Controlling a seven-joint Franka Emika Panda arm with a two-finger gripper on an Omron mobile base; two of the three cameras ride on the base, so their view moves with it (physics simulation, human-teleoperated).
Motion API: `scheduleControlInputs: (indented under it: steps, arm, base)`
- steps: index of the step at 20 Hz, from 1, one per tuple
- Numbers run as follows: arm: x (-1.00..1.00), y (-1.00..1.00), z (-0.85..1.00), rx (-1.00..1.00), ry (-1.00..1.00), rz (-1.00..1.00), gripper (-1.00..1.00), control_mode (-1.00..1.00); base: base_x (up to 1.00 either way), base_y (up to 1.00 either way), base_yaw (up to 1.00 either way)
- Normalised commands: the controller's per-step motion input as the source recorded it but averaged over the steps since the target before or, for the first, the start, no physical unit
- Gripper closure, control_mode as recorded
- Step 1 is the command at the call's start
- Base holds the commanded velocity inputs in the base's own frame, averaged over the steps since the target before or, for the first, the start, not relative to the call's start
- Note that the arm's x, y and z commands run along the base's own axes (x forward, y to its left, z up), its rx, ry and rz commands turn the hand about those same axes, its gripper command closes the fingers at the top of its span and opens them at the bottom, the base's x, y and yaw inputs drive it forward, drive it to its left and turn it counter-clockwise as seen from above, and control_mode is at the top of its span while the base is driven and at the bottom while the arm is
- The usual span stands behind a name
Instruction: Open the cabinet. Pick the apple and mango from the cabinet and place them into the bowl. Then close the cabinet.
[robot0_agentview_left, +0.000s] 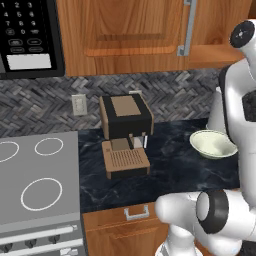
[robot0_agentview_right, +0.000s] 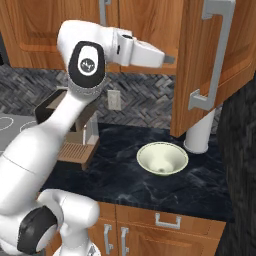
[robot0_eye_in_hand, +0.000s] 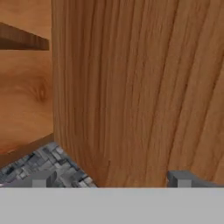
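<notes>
Wood of the cabinet (robot0_eye_in_hand: 131, 87) door is seen very close in the hand view, with the jaws spread wide and nothing held between them. From the right base view, that door is seen swung open above the bowl (robot0_agentview_right: 162, 158), which sits on the dark table (robot0_agentview_right: 125, 180). A coffee machine (robot0_agentview_left: 125, 135) is shown whole from the left.

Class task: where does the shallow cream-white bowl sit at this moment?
The shallow cream-white bowl sits empty on the dark marble counter, right of the brown coffee machine, beside a white cylinder and below the partly open orange-brown wooden cabinet door.
</notes>
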Motion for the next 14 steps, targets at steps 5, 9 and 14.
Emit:
scheduleControlInputs:
  steps: [5,9,14]
  arm:
    - [-0.31,0.51,0.0,0.0,0.0,0.46,-1.0,-1.0]
    - [-0.09,0.6,0.0,0.0,0.01,0.41,-1.0,-1.0]
    - [0.0,0.66,0.0,0.0,0.04,0.37,-1.0,-1.0]
  base:
    - [0.0,0.0,0.0]
    - [0.0,0.0,0.0]
    - [0.0,0.0,0.0]
